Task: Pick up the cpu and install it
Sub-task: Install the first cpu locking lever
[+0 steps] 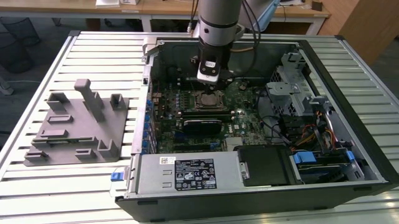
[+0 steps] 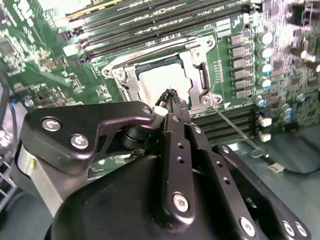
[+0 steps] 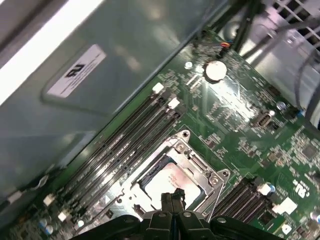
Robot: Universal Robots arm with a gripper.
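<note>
Sitting in the case's (image 1: 249, 205) socket (image 2: 196, 56) (under the tool (image 2: 172, 97)) is the cpu (image 2: 157, 80).

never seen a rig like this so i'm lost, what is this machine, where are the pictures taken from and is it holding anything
It is a single robot arm with a black two-fingered gripper reaching into an open black desktop computer case that lies on a slatted metal table. The exterior view looks on from off the arm; both wrist views ride on it, looking down past the gripper. On the exterior view's left stands a grey plastic tray with upright pegs. The small square silver-topped cpu lies in its metal-framed socket on the green motherboard. The gripper, jaws together, holds nothing and hangs close over the cpu.
</note>
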